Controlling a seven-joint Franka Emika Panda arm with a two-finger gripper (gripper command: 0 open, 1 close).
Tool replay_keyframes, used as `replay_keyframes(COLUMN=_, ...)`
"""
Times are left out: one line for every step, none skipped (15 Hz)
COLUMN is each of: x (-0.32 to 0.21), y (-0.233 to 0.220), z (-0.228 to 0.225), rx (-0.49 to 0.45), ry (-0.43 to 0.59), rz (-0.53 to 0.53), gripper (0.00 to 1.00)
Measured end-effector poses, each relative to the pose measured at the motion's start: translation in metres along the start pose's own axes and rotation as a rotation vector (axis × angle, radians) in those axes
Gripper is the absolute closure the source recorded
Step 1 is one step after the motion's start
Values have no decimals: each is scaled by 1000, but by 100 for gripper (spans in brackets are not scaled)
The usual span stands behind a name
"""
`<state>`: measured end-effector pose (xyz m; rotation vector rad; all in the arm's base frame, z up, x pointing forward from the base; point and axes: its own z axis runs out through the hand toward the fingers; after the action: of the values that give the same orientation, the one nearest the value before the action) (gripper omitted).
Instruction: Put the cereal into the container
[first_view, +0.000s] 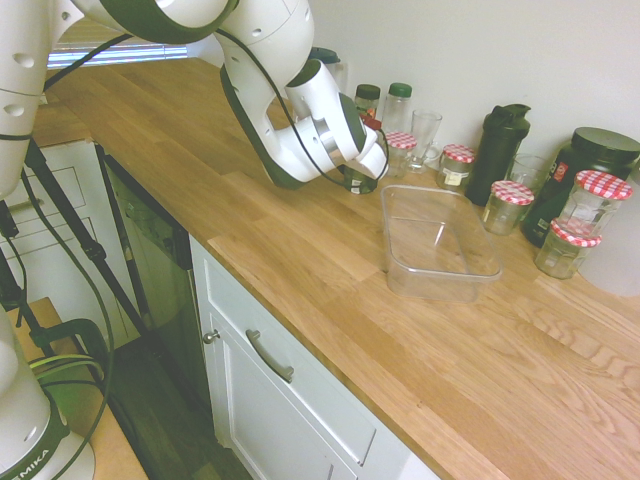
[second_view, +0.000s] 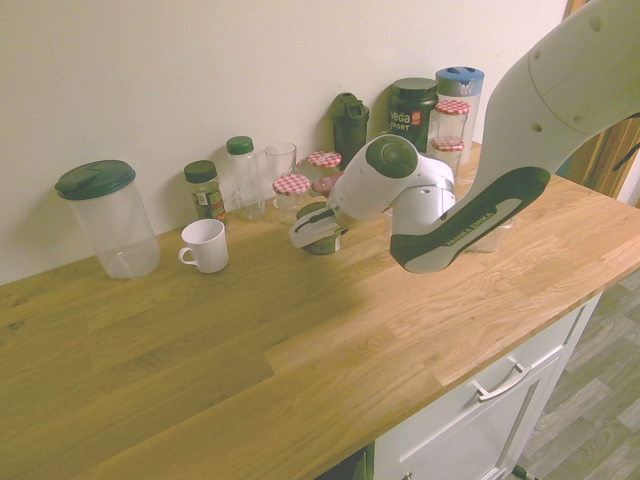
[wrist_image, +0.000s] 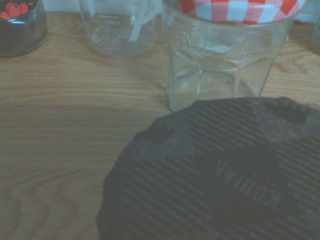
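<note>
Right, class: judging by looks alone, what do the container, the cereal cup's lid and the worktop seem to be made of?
Container: probably clear plastic; see-through, thin walls, rounded corners, soft glare.
Cereal cup's lid: likely dark plastic or coated metal; matte with fine ribs, and the look alone leaves it open.
Worktop: wood, likely oiled or sealed; joined staves, visible grain, low sheen.
</note>
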<state>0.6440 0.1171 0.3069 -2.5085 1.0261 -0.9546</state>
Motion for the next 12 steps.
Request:
replay_keyframes(x=-1, y=-1, z=0, rx=3, ry=-1, rz=-1, gripper=100)
replay_keyframes(x=-1, y=-1, z=0, rx=7, ry=-2, rz=-2, gripper=100)
replay_keyframes(x=-2, y=-2, z=0, rx=13, ry=-4, rz=-3, gripper=100)
replay_keyframes(x=-2, y=-2, z=0, rx=17, ry=-6, rz=-3, gripper=100)
replay_keyframes(x=-2, y=-3, z=0, rx=19, ry=-6, rz=-3, gripper=100)
replay_keyframes(x=-3, y=-4, z=-1, rx=22, ry=-6, rz=-5, gripper=100)
replay_keyframes(x=-3, y=-8, z=-2, rx=28, ry=-4, rz=-6, gripper=100)
replay_keyframes(x=-1, y=-13, z=-4, rx=37, ry=1, rz=-7, gripper=100)
replay_keyframes(x=1, y=-18, z=-8, rx=48, ry=8, rz=-6, gripper=100)
replay_keyframes(x=6, y=-24, z=-15, rx=59, ry=18, rz=-4, gripper=100)
replay_keyframes(x=13, y=-29, z=-25, rx=70, ry=33, rz=-1, gripper=100)
replay_keyframes(x=22, y=-34, z=-37, rx=77, ry=53, rz=6, gripper=100)
